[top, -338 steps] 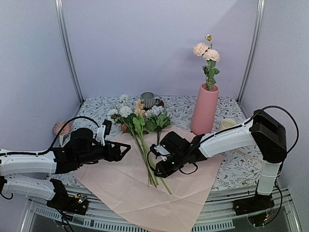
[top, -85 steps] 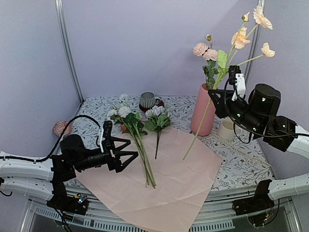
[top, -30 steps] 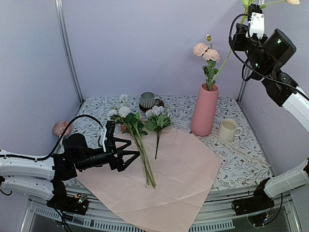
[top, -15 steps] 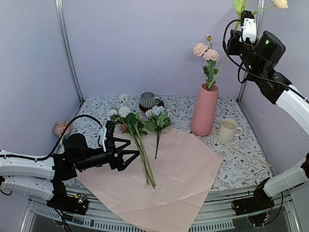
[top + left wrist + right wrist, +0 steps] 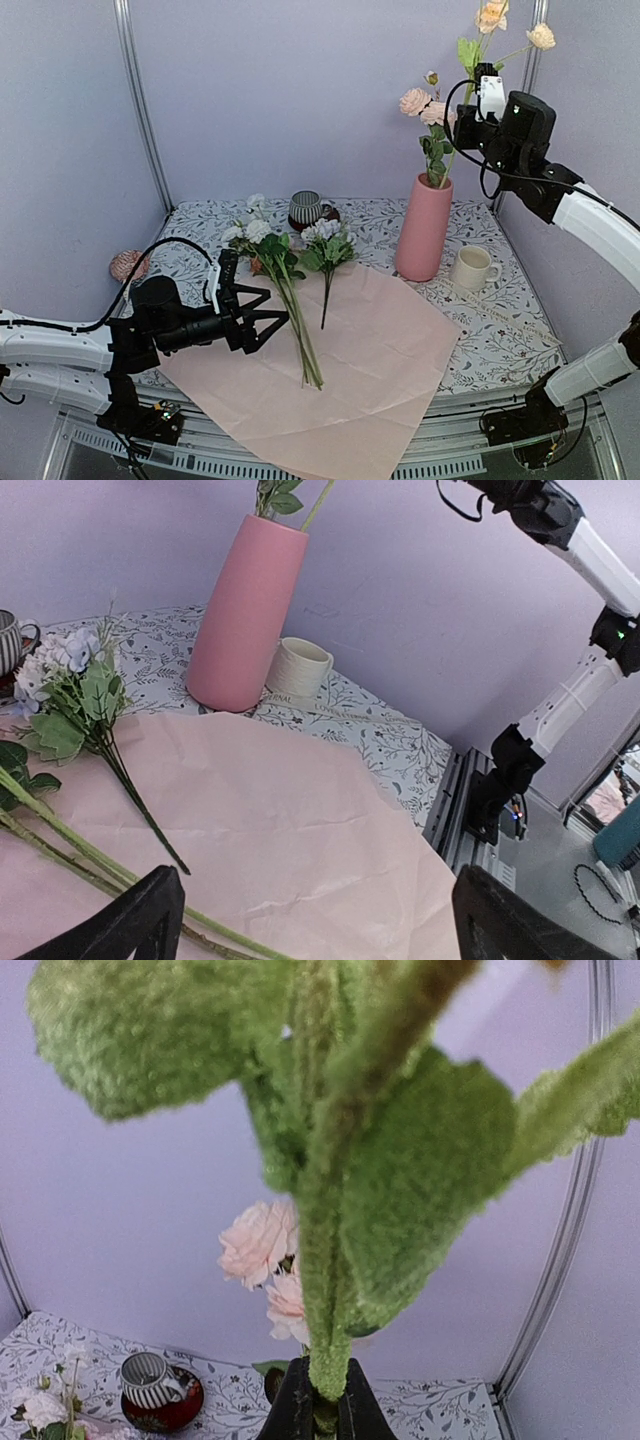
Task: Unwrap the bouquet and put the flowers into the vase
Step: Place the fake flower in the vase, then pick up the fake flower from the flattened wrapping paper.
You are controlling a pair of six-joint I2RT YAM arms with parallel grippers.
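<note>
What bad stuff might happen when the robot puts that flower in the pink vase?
1. The flower is held slanted in the right gripper, with its stem end already in the tall vase. Pushing its stem against the rim might tip the vase toward the mug.
2. Its leaves might snag the roses already in the vase and drag them out.

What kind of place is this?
Probably a robot test booth: plain lilac walls and metal poles enclose one small table, two robot arms are mounted at its near edge, and a pink vase and loose flowers sit as props.
</note>
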